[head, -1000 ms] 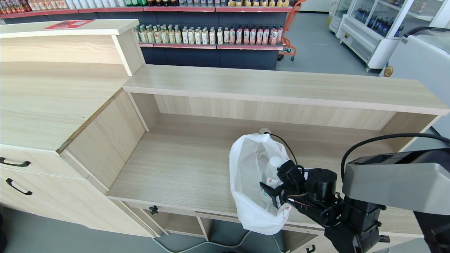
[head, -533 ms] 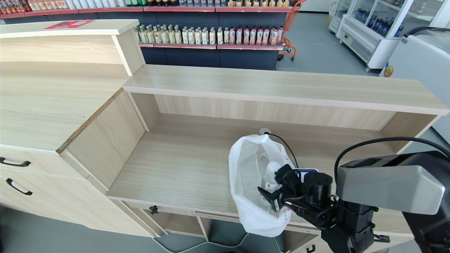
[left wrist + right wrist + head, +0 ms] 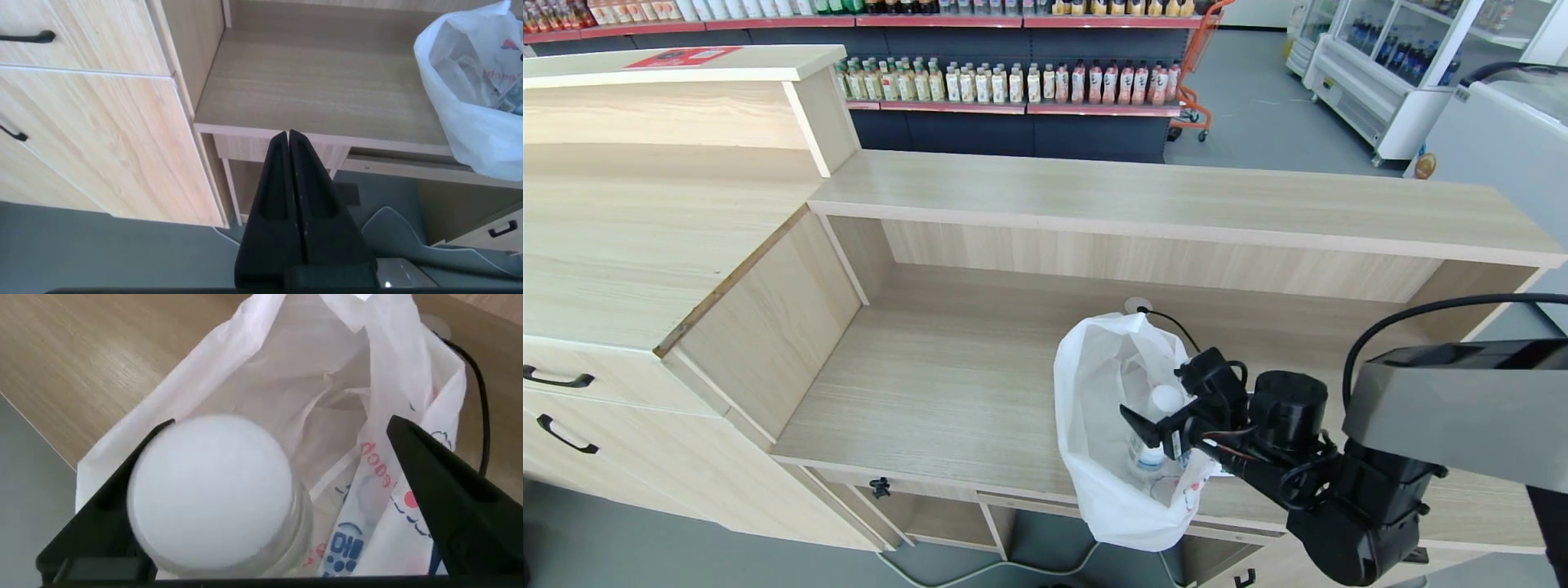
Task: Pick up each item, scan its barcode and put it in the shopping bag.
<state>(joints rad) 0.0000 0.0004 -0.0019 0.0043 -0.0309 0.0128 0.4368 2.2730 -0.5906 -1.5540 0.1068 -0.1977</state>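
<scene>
Right hand [image 3: 1172, 396] hangs over the mouth of the bag [image 3: 1094, 425], its fingers [image 3: 433, 482] spread wide and gripping nothing. One finger lies against the bottle's cap and the other stands well apart from it, out by the bag's far rim. Left hand [image 3: 288, 135] is raised, in front of the desk's front edge and above it, with its fingers pressed together and nothing between them. It is out over the floor, near the drawer cabinet [image 3: 98, 139].

The desk [image 3: 947, 384] is a sunken wooden surface. A side wall [image 3: 776, 318] closes its left edge, a back wall closes the rear, and a ledge [image 3: 1176, 196] runs above that back wall. A broad stretch of wood lies between the bag and the left wall, and a narrower strip lies between the bag and the back wall. The right arm crosses the desk's right part near the front edge.

The bag is white plastic. It sits at the front edge, right of the middle, with its lower bulge hanging over that edge and its mouth open upward.

The bottle [image 3: 1152, 437] stands upright inside the bag, its white cap just below the right hand.

A thin black cable [image 3: 1176, 327] comes out of a hole near the desk's back edge and curves past the bag's rear side.
</scene>
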